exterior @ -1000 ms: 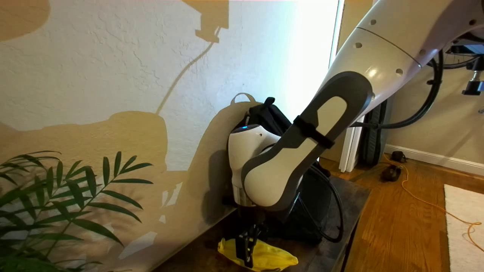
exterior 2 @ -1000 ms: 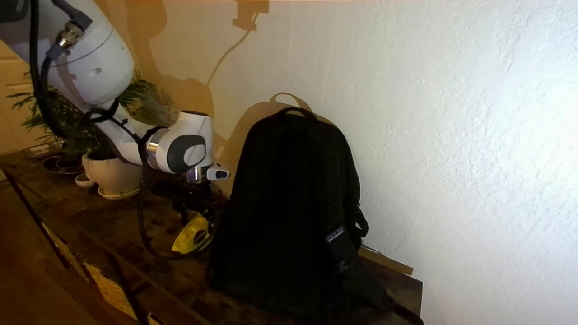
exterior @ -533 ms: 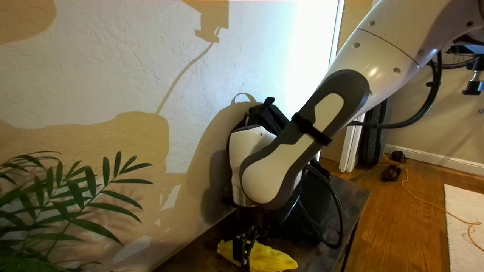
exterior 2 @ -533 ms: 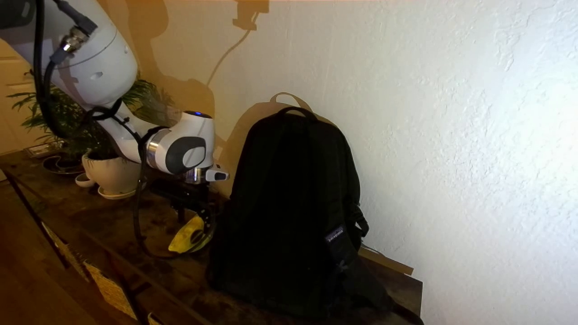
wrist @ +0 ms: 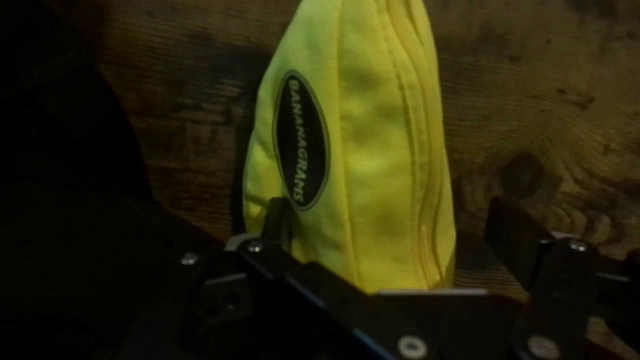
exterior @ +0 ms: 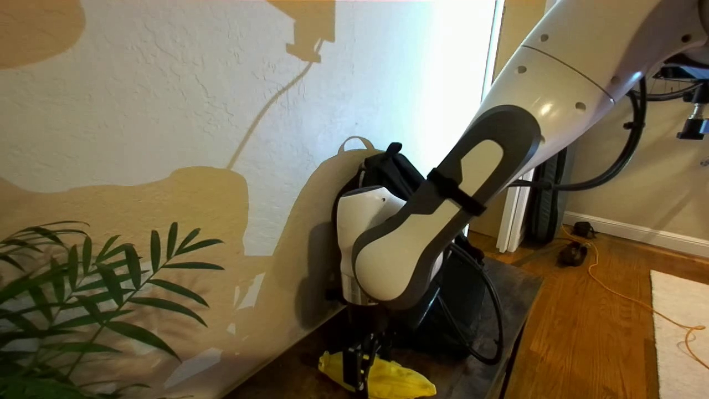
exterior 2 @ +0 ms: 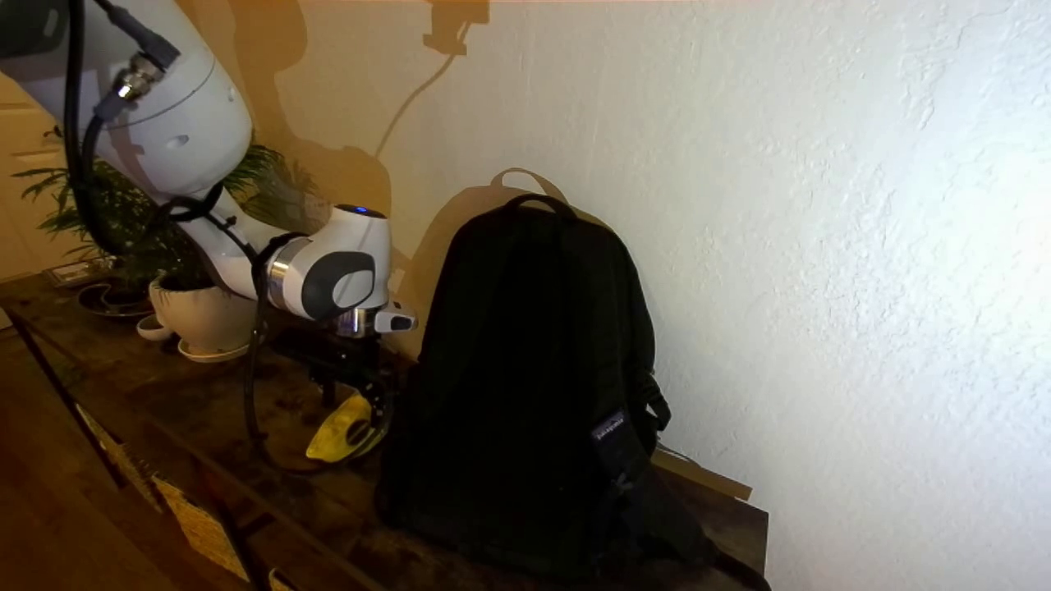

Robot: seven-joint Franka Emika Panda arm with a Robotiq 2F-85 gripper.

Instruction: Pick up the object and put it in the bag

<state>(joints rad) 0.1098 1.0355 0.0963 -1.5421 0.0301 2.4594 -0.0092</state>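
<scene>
The yellow Bananagrams pouch [wrist: 385,150] lies on a wooden tabletop [wrist: 540,90] near a black backpack [exterior 2: 525,369], which stands upright by a textured wall [exterior 2: 780,246]. The gripper [wrist: 392,222] hangs low over the pouch, its fingers [wrist: 517,240] spread to either side of it — bare wood shows between pouch and finger at the right of the wrist view, while at the left I cannot tell whether the finger touches. Only the wrist view makes the lettering on the black oval label [wrist: 301,140] legible; in an exterior view a dark oval shows, too small to read. In an exterior view the robot arm [exterior: 393,257] hides much of the backpack, and an orange cord [exterior: 626,298] crosses the floor [exterior: 570,332]; a shoulder strap [exterior 2: 614,460] and a pale plant pot [exterior 2: 205,320] show only where the backpack stands unobstructed. The pouch's long axis runs across the tabletop, from the wall side toward the opposite edge — its tapered end pointing to that edge. In the wrist view it runs top to bottom, narrowing upward, where the tip lies outside the frame; the gripper covers the lower end.
</scene>
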